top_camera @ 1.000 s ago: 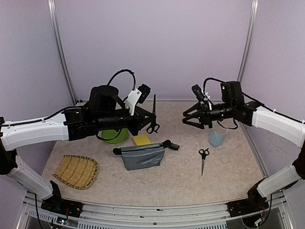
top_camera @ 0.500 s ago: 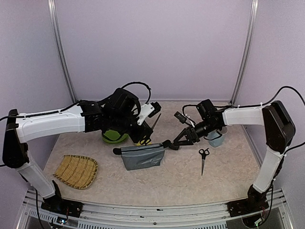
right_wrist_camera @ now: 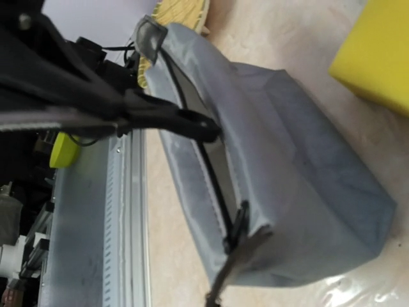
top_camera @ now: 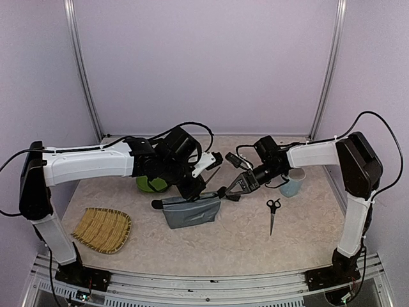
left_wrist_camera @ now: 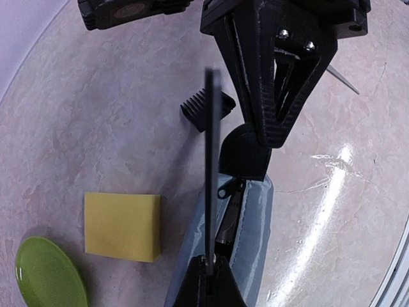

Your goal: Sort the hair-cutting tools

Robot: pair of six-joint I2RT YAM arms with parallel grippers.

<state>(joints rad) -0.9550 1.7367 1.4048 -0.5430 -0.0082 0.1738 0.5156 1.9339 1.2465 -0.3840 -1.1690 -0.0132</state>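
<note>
My left gripper [top_camera: 195,186] is shut on the handles of one black-handled scissors [left_wrist_camera: 211,160]. It holds them blade-up just above the open zip of the grey pouch [top_camera: 190,210]. My right gripper [top_camera: 229,190] is closed on the black tab at the pouch's right end [left_wrist_camera: 245,152]. A silver and black object [left_wrist_camera: 232,220] shows inside the opening. The black clipper guard [left_wrist_camera: 206,105] lies on the table just beyond the pouch. The second scissors [top_camera: 273,212] lie flat to the right. The pouch fills the right wrist view [right_wrist_camera: 281,185].
A yellow sponge [left_wrist_camera: 121,226] lies just behind the pouch, and a green bowl [top_camera: 152,184] sits behind it under the left arm. A wicker tray [top_camera: 102,229] is at the front left. A pale blue cup [top_camera: 291,186] stands right of the right gripper.
My left gripper moved down with the scissors to just over the pouch. My right gripper swung left and down from mid-air and closed on the pouch's right end.
</note>
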